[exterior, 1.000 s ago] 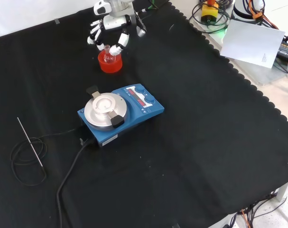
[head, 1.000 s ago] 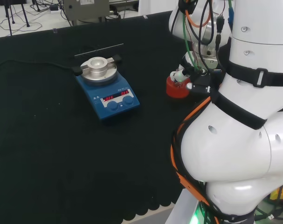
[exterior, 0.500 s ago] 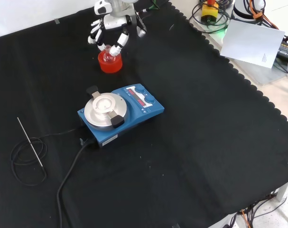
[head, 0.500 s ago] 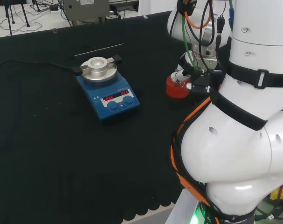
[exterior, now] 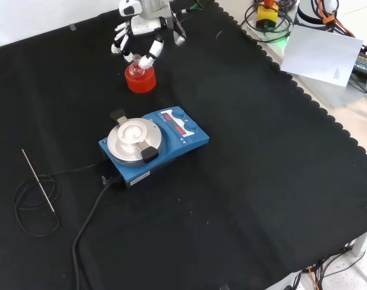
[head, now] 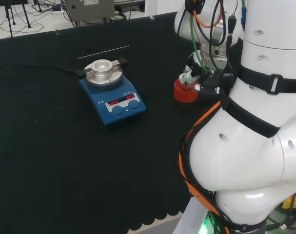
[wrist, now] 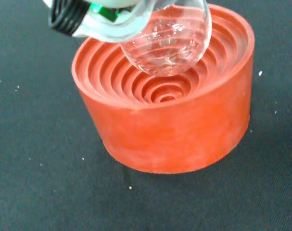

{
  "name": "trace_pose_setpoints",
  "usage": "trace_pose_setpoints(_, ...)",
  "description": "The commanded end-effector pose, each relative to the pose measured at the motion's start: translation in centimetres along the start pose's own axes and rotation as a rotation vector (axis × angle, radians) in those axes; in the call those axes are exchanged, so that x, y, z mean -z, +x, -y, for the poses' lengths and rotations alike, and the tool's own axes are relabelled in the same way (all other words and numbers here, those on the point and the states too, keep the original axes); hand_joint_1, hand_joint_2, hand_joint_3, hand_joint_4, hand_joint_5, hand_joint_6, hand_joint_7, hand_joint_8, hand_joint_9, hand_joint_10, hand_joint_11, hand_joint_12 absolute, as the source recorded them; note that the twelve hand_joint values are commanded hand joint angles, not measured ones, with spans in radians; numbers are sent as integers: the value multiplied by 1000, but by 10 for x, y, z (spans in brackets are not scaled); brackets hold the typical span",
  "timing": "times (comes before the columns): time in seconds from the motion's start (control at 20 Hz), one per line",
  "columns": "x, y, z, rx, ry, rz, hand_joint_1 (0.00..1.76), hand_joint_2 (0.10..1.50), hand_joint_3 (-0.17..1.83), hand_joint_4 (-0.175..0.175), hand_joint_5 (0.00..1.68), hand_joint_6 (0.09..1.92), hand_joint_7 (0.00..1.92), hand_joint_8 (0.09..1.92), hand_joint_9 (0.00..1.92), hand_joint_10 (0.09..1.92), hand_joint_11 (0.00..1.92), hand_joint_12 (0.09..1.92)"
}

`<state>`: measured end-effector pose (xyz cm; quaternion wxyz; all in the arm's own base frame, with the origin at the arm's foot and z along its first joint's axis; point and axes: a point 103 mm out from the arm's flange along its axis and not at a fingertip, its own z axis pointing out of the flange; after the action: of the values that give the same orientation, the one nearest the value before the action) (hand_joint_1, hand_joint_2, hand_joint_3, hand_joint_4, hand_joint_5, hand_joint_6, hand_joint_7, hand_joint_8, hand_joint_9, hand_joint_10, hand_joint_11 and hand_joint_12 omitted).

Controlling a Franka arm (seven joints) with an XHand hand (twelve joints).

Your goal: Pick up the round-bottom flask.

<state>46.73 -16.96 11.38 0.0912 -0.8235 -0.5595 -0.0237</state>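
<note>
One flask [wrist: 167, 41] in robot hand [exterior: 141, 37], bulb still inside stand [wrist: 170, 115] rim.

I can read no word or number here. The print I can see stands in three places. The blue stirrer plate [head: 112, 100] carries two small red lit displays [head: 122, 100] on its sloping front panel, above its two knobs; their digits glow in both the head view and the front view [exterior: 174, 125], but they are too small for me to make out. In the front view, a white sheet [exterior: 325, 51] lies beyond the cloth's edge, with a small dark mark [exterior: 338, 72] near its lower right corner, illegible. In the head view, a grey box [head: 89, 9] behind the bench bears a pale label [head: 90, 2], also unreadable.
</note>
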Motion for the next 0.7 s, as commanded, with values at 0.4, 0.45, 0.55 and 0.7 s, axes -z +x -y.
trace_pose_setpoints(0.4,57,26,11,-32,60,18,1041,741,780,146,991,1211,426,592,634,581,236,1336)
trace_pose_setpoints(0.45,61,29,13,-30,64,20,1042,740,782,145,992,1211,426,593,634,580,236,1336)
trace_pose_setpoints(0.55,69,34,17,-26,71,24,1043,737,785,145,994,1210,427,593,634,580,235,1336)
trace_pose_setpoints(0.7,78,43,22,-13,73,29,1044,734,789,145,996,1208,429,593,634,580,237,1336)
